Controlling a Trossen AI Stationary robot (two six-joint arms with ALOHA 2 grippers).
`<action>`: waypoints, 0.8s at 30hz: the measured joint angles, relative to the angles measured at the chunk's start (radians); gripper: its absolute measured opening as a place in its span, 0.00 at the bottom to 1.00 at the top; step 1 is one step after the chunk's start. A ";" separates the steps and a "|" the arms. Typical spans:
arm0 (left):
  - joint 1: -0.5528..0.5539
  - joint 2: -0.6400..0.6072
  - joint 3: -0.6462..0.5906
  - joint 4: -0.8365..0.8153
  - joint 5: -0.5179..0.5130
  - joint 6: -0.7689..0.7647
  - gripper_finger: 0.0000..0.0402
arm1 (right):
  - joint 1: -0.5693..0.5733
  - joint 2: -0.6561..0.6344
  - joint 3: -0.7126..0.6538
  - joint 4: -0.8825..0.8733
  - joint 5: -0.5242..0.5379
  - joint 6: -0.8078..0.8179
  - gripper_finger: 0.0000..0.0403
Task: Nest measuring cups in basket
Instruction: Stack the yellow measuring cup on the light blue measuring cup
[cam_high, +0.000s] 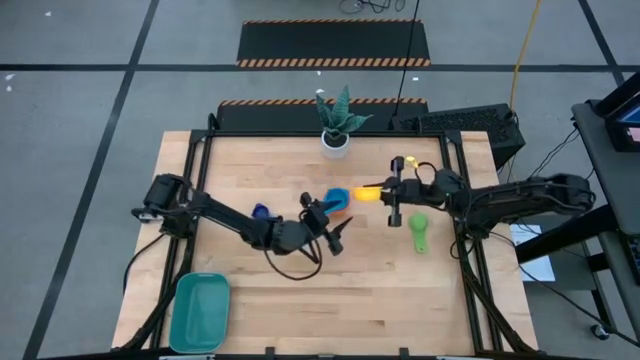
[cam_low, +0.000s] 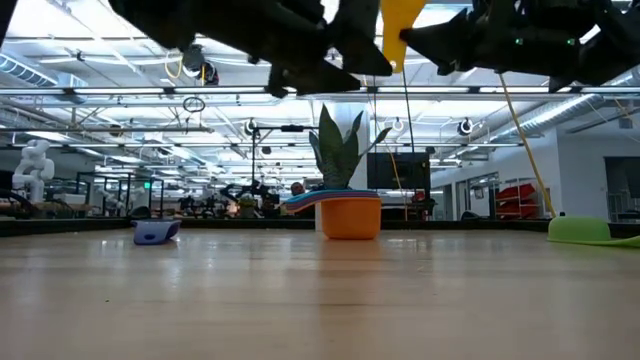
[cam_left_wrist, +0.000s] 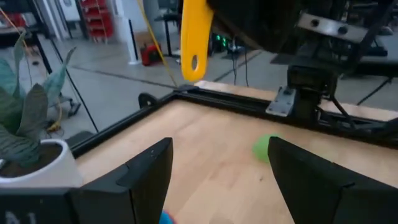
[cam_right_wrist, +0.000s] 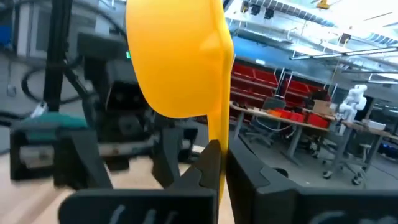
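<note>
1. Step: nesting, mid-carry. Right gripper (cam_right_wrist: 219, 163), raised above the table's middle, is clamped on the flat handle of a yellow round plastic measuring cup (cam_right_wrist: 177, 56).
2. Orange round plastic cup (cam_low: 350, 215), light blue one inside, stands mid-table nr the plant-side edge.
3. Left gripper (cam_left_wrist: 221, 171) hovers beside that stack, jaws wide, empty.
4. Teal rectangular plastic basket (cam_high: 200, 312) sits at the near-left corner, no cups in it.
5. Next: probably hand yellow to left gripper; needs centring.

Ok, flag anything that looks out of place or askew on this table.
The basket sits far from the cups at the table's near left corner. The green cup lies alone on the right, the navy cup alone on the left. The right gripper holds the yellow cup aloft by its handle.
</note>
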 joint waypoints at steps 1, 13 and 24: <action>0.001 0.022 0.000 0.048 0.001 0.012 0.66 | 0.006 0.001 -0.003 0.013 0.000 0.009 0.00; 0.009 0.180 0.006 0.475 0.048 0.098 0.66 | 0.101 0.008 -0.008 0.086 -0.077 0.085 0.00; -0.006 0.182 0.043 0.512 0.088 0.148 0.65 | 0.127 0.048 -0.008 0.115 -0.074 0.070 0.00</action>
